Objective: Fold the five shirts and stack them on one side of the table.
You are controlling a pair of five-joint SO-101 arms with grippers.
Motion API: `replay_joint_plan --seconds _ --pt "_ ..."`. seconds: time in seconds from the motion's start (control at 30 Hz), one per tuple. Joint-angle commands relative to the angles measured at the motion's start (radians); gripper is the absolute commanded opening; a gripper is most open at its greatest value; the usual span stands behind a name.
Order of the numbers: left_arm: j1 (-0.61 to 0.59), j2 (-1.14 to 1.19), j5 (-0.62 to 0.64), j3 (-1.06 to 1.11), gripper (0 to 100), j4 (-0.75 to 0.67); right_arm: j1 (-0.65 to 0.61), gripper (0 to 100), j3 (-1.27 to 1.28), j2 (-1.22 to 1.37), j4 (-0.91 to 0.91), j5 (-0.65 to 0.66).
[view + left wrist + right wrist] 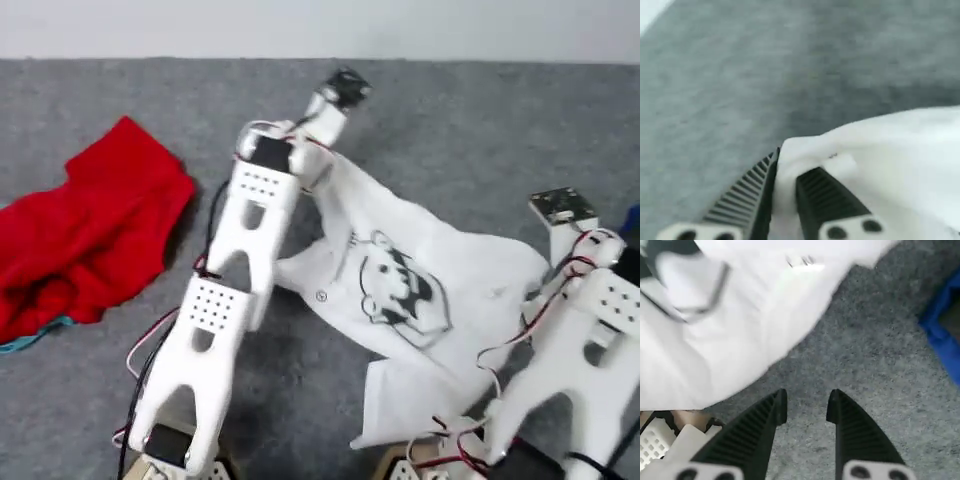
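A white shirt (420, 290) with a black bear print lies crumpled across the middle of the grey table. My left gripper (785, 187) is shut on an edge of that white shirt (880, 165), pinching the fabric between its black ribbed fingers (827, 197). In the high view the left gripper (322, 120) holds the shirt's far corner lifted near the table's back. My right gripper (806, 407) is open, hovering over bare grey carpet just beside the white shirt (740, 325). A red shirt (85, 230) lies bunched at the far left.
Something blue (945, 325) lies on the table close to the right gripper, also at the right edge as a blue patch (632, 225). A teal edge (30, 338) pokes out under the red shirt. The grey table (480, 130) runs to a white wall.
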Motion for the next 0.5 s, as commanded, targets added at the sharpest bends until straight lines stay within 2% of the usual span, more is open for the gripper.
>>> replay_joint_plan --seconds 0.0,0.1,0.3,0.47 --pt "-0.071 -0.015 -0.008 -0.093 2 0.005 0.005 14.4 -0.005 -0.025 -0.015 0.005" --pt "-0.112 -0.014 0.011 -0.122 4 0.005 0.004 14.4 -0.005 -0.025 -0.018 0.003" --pt "-0.135 -0.023 0.163 -0.122 24 0.077 -0.021 14.4 -0.005 -0.025 -0.007 0.003" --pt "-0.141 -0.029 0.166 -0.147 25 0.132 -0.033 14.4 -0.003 -0.025 -0.007 0.003"
